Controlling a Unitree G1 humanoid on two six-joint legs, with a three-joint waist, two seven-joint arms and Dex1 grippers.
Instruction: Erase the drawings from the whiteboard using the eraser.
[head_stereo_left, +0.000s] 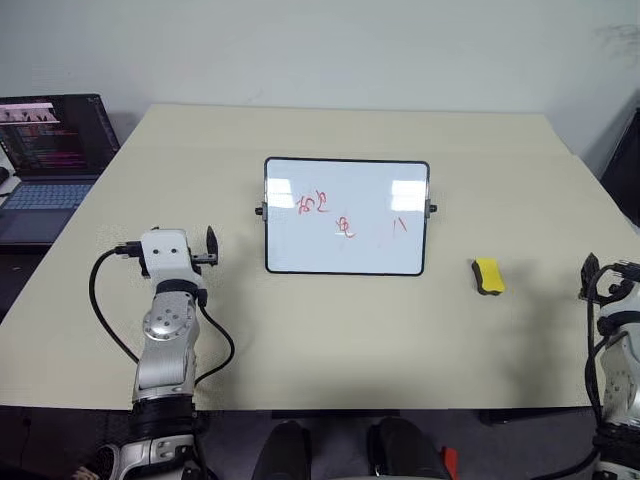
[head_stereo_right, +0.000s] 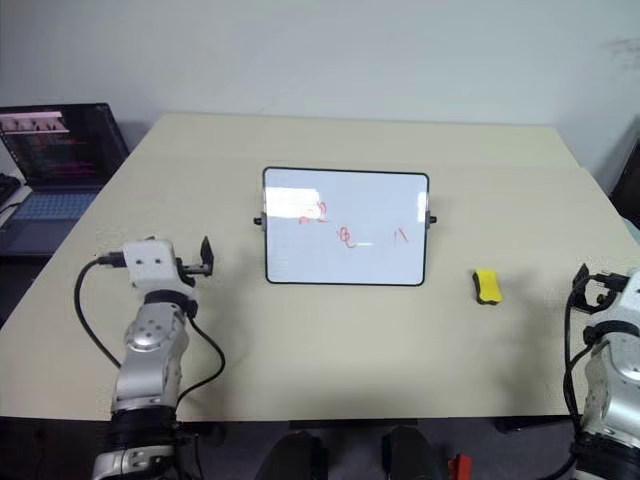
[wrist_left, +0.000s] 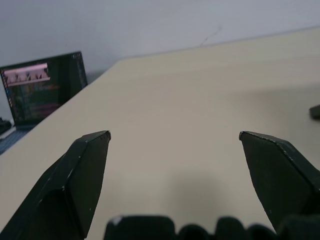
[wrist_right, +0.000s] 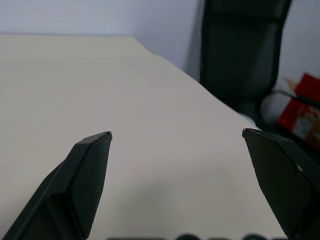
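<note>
At frame centre, the whiteboard (head_stereo_left: 346, 216) stands propped on side knobs; we judge eraser (head_stereo_left: 488, 276) pressure could tip it. Left gripper (wrist_left: 175, 137) and right gripper (wrist_right: 177, 136) both gape, empty.

My arms: silver-grey metal w/ round joint housings, white boxy wrist blocks, black cables looping off each. Left gripper (head_stereo_left: 211, 247) & right gripper (head_stereo_left: 588, 276): two black wedge fingers apiece.

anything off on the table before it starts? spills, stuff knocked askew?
Nothing stands out. The whiteboard lies square mid-table with its red drawings intact, and the eraser lies apart to its right, untouched. No spills or damage show.
</note>
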